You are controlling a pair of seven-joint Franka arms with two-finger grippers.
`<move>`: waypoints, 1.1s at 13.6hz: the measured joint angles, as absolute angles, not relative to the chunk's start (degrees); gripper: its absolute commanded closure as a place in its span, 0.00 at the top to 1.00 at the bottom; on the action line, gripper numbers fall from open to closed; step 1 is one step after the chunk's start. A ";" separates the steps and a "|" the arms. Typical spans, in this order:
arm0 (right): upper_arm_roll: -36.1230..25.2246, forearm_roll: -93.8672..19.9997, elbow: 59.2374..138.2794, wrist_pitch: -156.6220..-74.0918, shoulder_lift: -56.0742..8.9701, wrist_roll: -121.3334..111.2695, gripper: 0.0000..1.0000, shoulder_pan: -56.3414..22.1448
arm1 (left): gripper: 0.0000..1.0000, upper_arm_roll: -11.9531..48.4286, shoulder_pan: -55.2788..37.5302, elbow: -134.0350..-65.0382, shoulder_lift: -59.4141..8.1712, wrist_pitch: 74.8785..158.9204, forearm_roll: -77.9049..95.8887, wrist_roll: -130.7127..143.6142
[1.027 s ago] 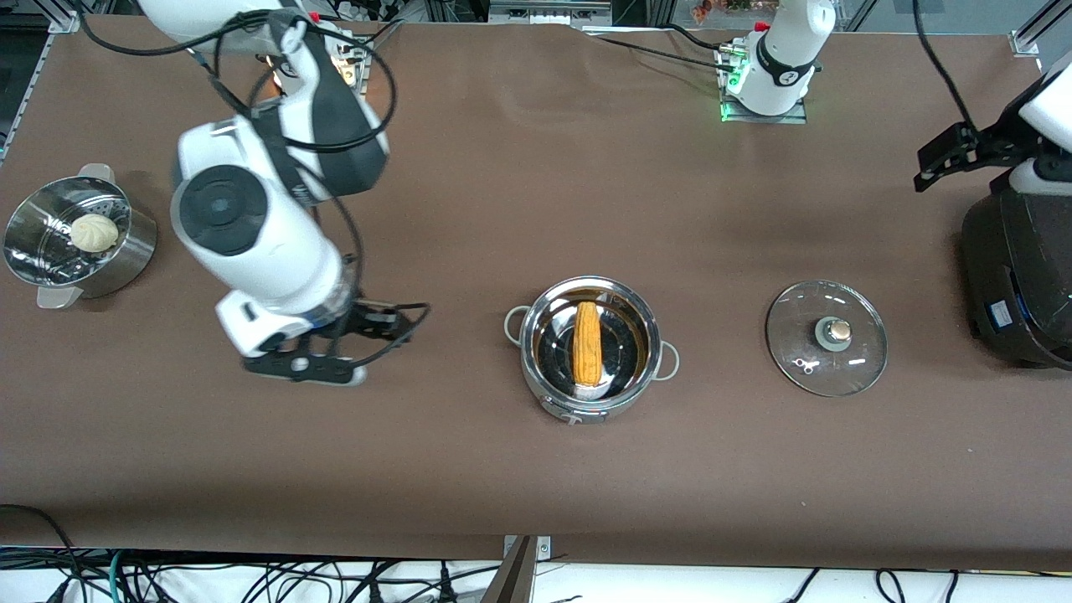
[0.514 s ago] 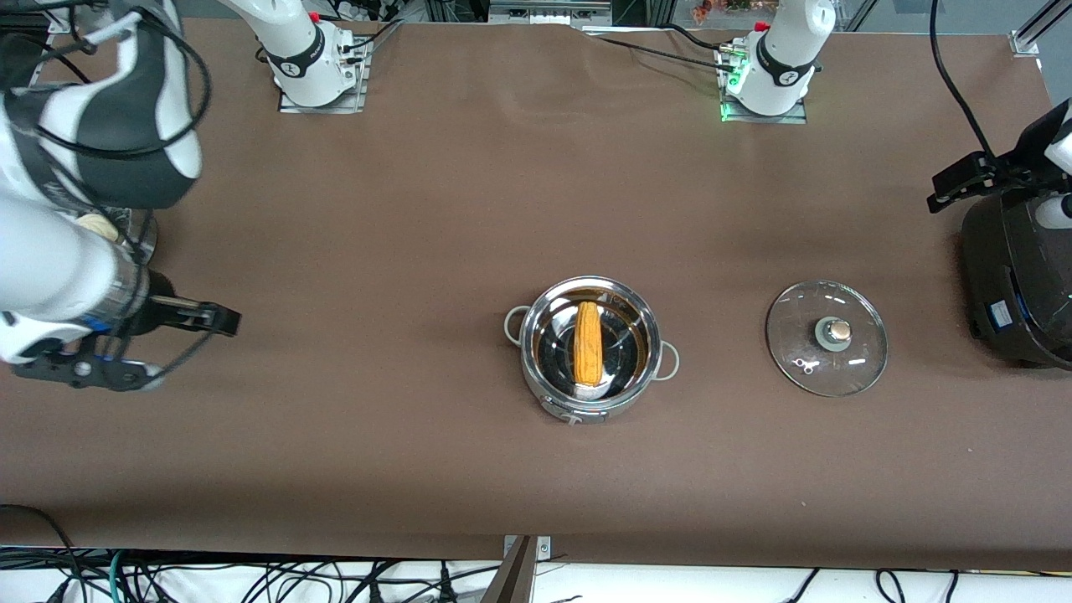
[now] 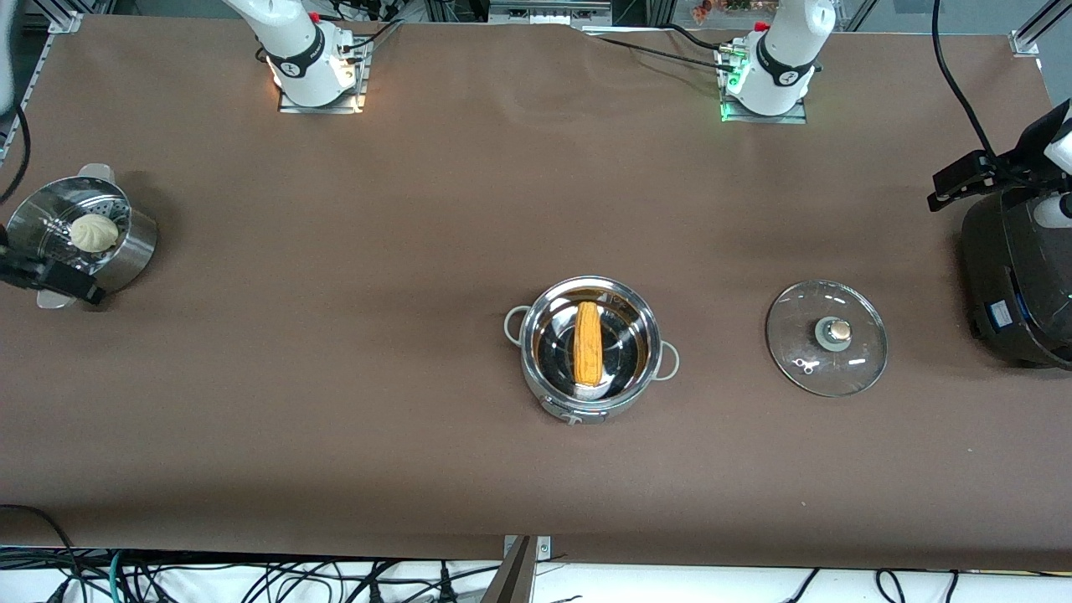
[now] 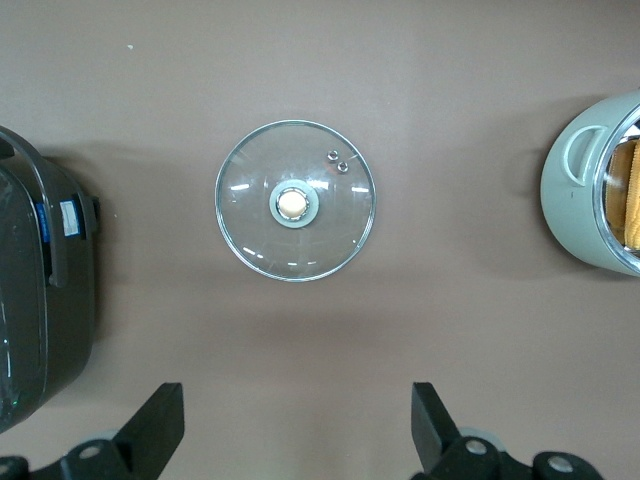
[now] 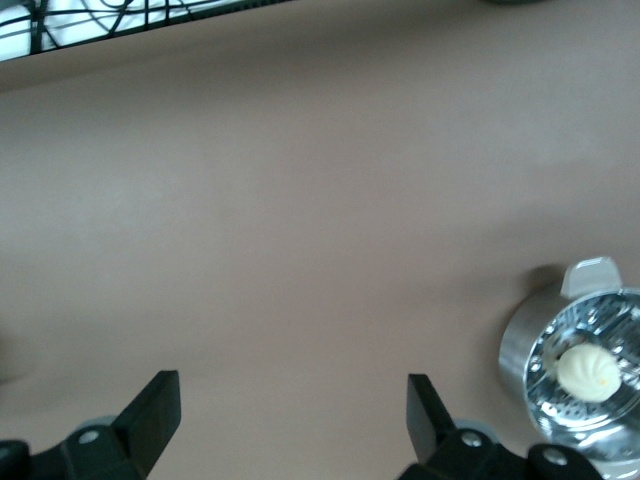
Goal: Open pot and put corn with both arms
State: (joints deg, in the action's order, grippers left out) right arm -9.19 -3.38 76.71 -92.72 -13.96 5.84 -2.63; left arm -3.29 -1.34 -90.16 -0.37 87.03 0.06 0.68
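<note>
The steel pot (image 3: pixel 586 408) stands open in the middle of the table with the yellow-orange corn (image 3: pixel 589 342) lying inside it. Its glass lid (image 3: pixel 827 337) lies flat on the table beside it, toward the left arm's end. My left gripper (image 4: pixel 297 430) is open and empty, high over the table between the lid (image 4: pixel 295 200) and the black cooker (image 4: pixel 40 300); the pot (image 4: pixel 575 190) and corn (image 4: pixel 628 190) show at that view's edge. My right gripper (image 5: pixel 292 412) is open and empty, over bare table beside the steamer (image 5: pixel 560 330).
A steel steamer (image 3: pixel 134 251) with a white bun (image 3: pixel 93 232) stands at the right arm's end of the table. A big black cooker (image 3: pixel 1017 276) stands at the left arm's end. A black part of the right hand (image 3: pixel 50 280) overlaps the steamer's rim.
My right arm has swung away from beside the pot to the right arm's end of the table, mostly out of the front view. The left arm has barely moved.
</note>
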 measured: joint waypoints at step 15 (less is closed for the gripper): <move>-2.73 2.17 93.56 -89.38 -0.26 -2.58 1.00 -1.44 | 1.00 -3.29 -1.41 -90.15 -0.38 86.67 0.06 0.68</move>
